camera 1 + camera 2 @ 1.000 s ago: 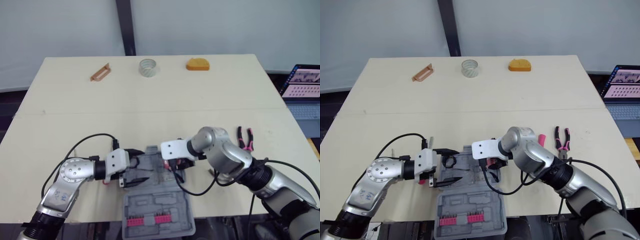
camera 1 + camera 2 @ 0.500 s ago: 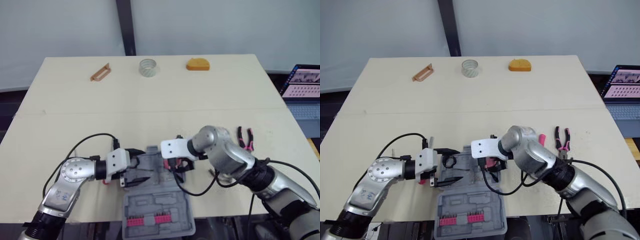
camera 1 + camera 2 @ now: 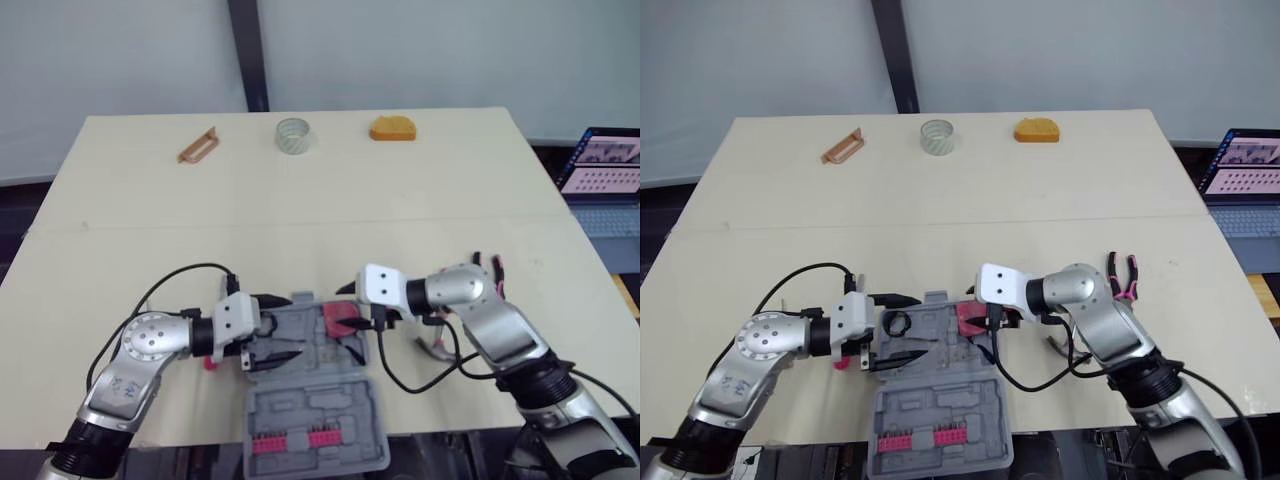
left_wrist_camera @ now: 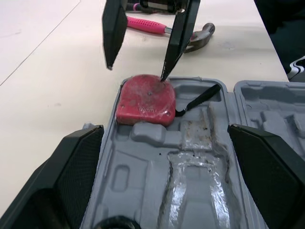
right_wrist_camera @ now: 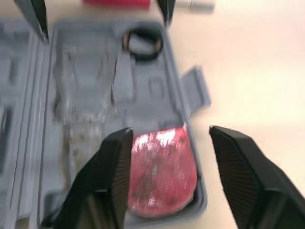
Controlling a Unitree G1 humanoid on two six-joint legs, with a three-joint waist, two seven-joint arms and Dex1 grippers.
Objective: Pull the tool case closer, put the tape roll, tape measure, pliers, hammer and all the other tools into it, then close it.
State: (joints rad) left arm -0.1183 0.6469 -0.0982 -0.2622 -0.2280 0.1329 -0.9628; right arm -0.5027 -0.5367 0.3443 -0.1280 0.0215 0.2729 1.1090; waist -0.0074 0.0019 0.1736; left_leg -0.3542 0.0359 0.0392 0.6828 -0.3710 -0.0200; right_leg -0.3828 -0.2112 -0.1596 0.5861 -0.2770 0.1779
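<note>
Head view: open tool case (image 3: 318, 420) at the tabletop's (image 3: 300, 220) near edge, red tape measure (image 3: 340, 316) inside its far half; tape roll (image 3: 292, 135) at the far edge, pliers (image 3: 1128, 278) off right.

Left wrist view: left fingers (image 4: 76, 162) spread wide, empty, flanking the case; right fingers (image 4: 114, 28) parted above the tape measure, gripping nothing; hammer (image 4: 198, 37) beyond.

Right wrist view: tape measure lying loose in a corner pocket.

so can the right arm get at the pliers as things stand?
Probably yes. The pliers lie uncovered on the table beside its forearm, and the right pincer is open and empty by the tape measure in the case.
</note>
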